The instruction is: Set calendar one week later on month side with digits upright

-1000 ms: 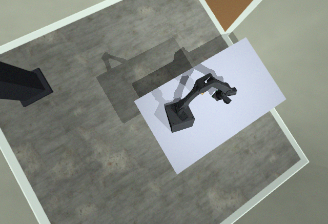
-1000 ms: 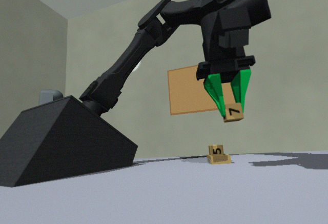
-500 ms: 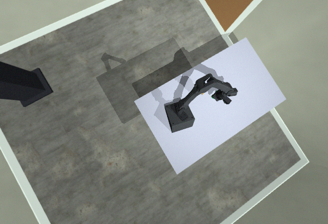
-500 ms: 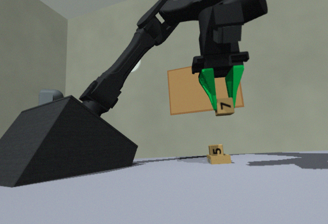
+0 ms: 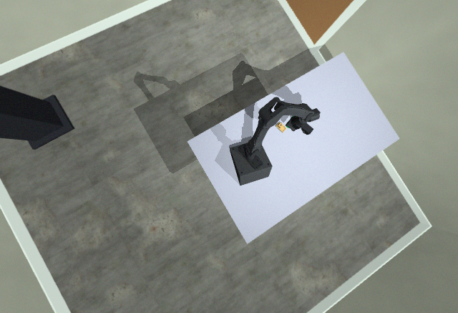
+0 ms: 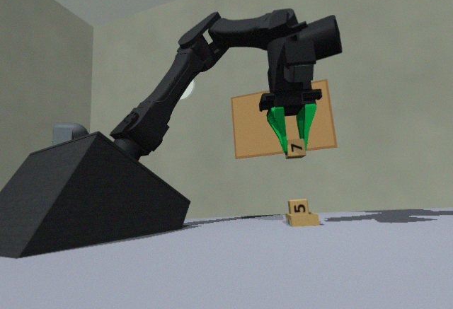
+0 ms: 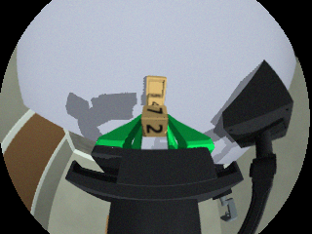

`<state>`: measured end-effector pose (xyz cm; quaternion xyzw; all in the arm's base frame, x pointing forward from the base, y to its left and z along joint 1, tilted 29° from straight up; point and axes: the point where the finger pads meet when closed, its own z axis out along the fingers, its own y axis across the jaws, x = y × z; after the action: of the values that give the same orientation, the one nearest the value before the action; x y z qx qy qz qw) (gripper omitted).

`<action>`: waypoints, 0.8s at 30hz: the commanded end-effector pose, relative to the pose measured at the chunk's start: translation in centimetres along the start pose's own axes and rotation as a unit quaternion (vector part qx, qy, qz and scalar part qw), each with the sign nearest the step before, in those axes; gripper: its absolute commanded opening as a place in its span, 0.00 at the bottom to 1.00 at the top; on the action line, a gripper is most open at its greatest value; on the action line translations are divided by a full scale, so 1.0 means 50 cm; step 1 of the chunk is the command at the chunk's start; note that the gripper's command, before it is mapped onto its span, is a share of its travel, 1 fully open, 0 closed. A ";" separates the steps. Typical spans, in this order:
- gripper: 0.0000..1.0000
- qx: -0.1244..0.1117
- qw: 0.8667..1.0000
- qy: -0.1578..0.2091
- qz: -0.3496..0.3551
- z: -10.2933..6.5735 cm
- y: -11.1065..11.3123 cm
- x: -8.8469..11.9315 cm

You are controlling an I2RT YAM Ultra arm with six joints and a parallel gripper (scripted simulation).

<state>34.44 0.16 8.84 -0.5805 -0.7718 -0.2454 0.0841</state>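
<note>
My gripper (image 6: 295, 146) (image 7: 154, 118) is shut on a wooden cube (image 6: 295, 149) (image 7: 154, 128), held high above the table. The held cube shows a 7 lying on its side in the exterior view; the wrist view shows a 7 and a 2, both sideways. The small wooden tray (image 5: 283, 129) (image 6: 304, 220) (image 7: 156, 77) stands on the table below the gripper. The other cube (image 6: 297, 206) (image 7: 153, 101) is in the tray at one end, with a sideways 5 towards the exterior camera. The wrist view partly shows what looks like a 4 on it. No month name is readable.
The pale table (image 5: 318, 161) (image 6: 233, 261) carries the arm's dark base (image 5: 255, 165) (image 6: 102, 203). A dark post (image 5: 33, 120) stands on the floor away from the table. A brown board (image 6: 252, 130) hangs on the wall behind the gripper.
</note>
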 end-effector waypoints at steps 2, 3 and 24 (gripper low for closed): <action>0.26 0.002 0.999 -0.009 0.041 0.002 -0.008 -0.035; 0.26 0.002 0.999 -0.009 0.041 0.002 -0.008 -0.035; 0.26 0.013 0.999 -0.003 0.037 0.057 -0.019 -0.021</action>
<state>34.20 0.26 7.18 -0.6029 -0.7556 -0.2373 0.0963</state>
